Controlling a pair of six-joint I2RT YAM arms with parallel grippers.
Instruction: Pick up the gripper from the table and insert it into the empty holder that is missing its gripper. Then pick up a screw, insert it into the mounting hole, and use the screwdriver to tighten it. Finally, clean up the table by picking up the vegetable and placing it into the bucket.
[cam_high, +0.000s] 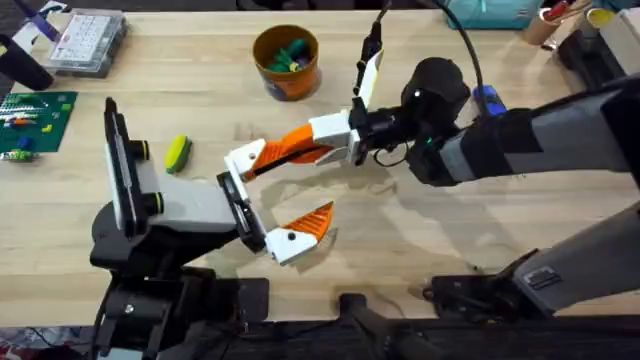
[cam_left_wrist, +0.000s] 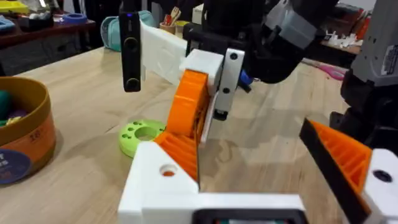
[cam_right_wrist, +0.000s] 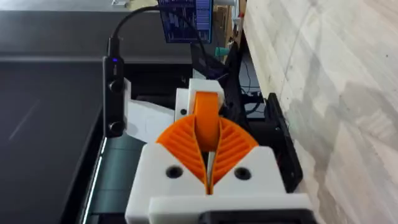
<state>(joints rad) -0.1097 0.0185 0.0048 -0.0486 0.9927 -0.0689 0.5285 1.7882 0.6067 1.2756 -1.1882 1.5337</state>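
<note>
Wood table (cam_high: 420, 230) fills the room's middle. Far back, at 12 o'clock, sits the bucket (cam_high: 286, 62). The right gripper (cam_high: 268, 158) is squeezed tight on the gripper (cam_left_wrist: 181, 149), the small orange one. I think it pinches hard so the piece can't wobble while it goes in. The holder (cam_high: 240, 160) is at 9 o'clock from the right gripper, touching the orange piece. The left gripper (cam_high: 295, 185) is spread wide and holds nothing, maybe to leave room. The screw hole (cam_left_wrist: 168, 169) is empty.
</note>
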